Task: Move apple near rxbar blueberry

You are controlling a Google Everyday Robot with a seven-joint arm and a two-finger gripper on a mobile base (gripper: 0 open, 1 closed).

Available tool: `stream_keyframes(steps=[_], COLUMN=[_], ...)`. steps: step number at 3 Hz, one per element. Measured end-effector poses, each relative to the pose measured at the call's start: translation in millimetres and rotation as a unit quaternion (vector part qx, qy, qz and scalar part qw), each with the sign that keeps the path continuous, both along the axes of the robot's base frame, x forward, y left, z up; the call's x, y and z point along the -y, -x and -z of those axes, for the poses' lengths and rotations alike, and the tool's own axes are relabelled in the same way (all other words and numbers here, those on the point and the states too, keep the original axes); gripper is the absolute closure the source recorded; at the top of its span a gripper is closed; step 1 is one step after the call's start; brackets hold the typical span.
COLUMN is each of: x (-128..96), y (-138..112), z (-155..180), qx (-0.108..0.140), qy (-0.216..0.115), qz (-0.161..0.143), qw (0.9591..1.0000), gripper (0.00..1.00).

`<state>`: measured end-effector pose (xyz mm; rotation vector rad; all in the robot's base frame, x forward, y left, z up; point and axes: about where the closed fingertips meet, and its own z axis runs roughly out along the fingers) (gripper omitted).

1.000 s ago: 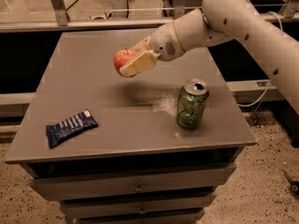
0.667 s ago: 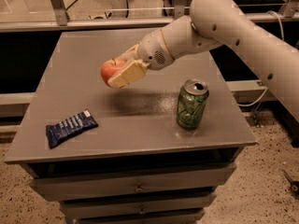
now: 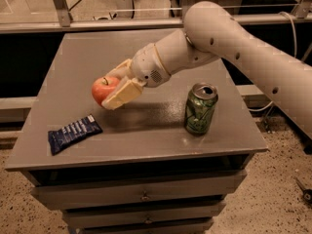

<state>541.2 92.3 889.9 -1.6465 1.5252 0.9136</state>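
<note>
My gripper (image 3: 111, 87) is opening around the red apple (image 3: 103, 88) a little above the grey table top (image 3: 87, 57), left of the middle. The apple's stem points up. The rxbar blueberry (image 3: 73, 133), a flat dark blue wrapper with white lettering, lies on the table near its front left corner, below and left of the apple. A gap of bare table shows between the two.
A green drink can (image 3: 200, 109) stands upright on the right part of the table, under my arm (image 3: 234, 38). The table has drawers (image 3: 141, 196) below its front edge. A metal railing (image 3: 97, 23) runs behind the table.
My gripper has carried the apple to the left and downward, toward the blue wrapper. The can and the wrapper have not moved.
</note>
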Motion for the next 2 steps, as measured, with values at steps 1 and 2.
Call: stream_keyframes(steps=[1,2], x=[-6,-13], y=[7,16], z=[15,27], qx=[0.014,0.016], qy=[-0.008,-0.015], qz=[-0.021,-0.037], qw=[0.9996,0.9991], gripper=[0.38,0.15])
